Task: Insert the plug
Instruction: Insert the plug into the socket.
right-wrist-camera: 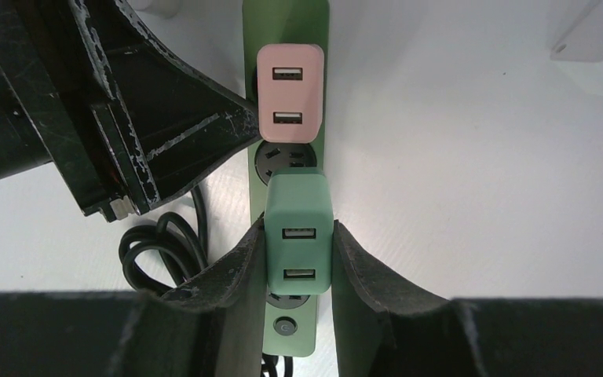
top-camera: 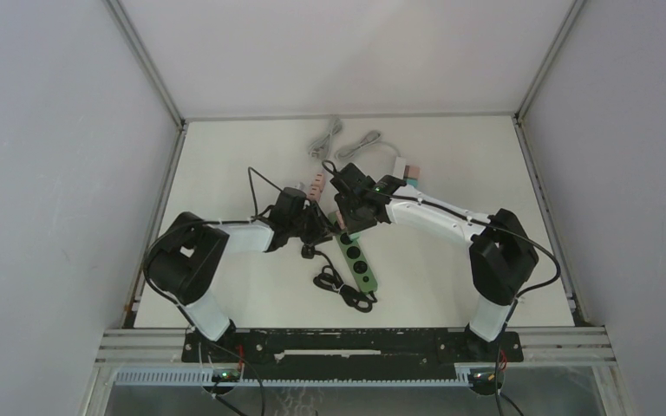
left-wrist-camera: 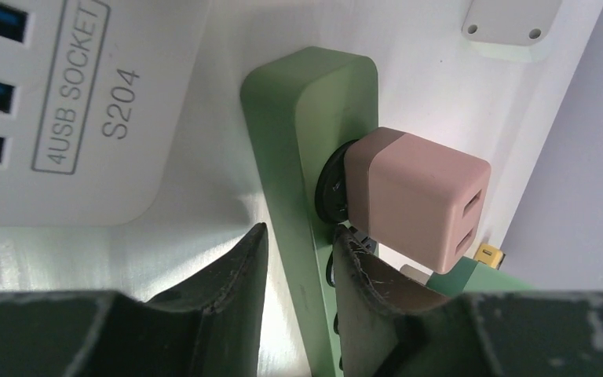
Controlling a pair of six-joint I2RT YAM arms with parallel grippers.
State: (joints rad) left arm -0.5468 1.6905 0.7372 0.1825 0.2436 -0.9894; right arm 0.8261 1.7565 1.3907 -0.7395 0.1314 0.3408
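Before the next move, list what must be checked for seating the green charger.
1. Right gripper grip on green charger: ok, its fingers press on both sides.
2. Green charger seated in the power strip: cannot tell, its prongs are hidden underneath.
3. Pink charger out of the way: ok, it sits in the end socket.
4. Left gripper bracing the strip: cannot tell, its fingers straddle the strip but contact is unclear.
5. Black cable clear of the sockets: ok, it is coiled beside the strip.
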